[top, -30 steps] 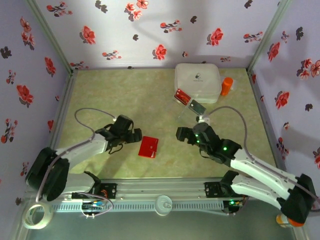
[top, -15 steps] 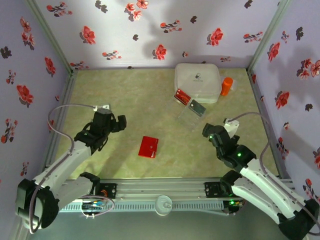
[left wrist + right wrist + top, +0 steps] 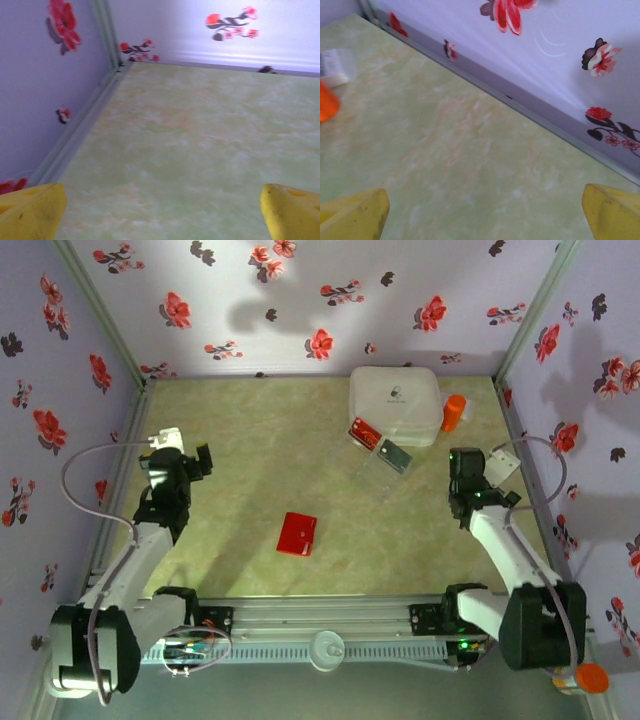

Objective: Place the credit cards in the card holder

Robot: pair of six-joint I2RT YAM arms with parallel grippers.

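Reach left with the wide-open, empty right end effector (image 3: 462, 459) for thin red and dark credit cards (image 3: 362, 431), nearer it than the equally open, empty left end effector (image 3: 206, 461).

– What is in front of the left pincer (image 3: 160, 220)?
– A green-yellow floor (image 3: 200, 130), cloudy like marble. It goes up to the back wall (image 3: 200, 30), pale purple with red flowers (image 3: 62, 22).
– And to the left of it?
– A side wall (image 3: 45, 75), purple too. A grey metal strip (image 3: 107, 35) stands in the corner.
– And by the right pincer (image 3: 482, 215)?
– The same floor in front, and the right wall (image 3: 560, 60) ahead and to its right. Soft grey shadows (image 3: 250, 315) lie on the back wall.
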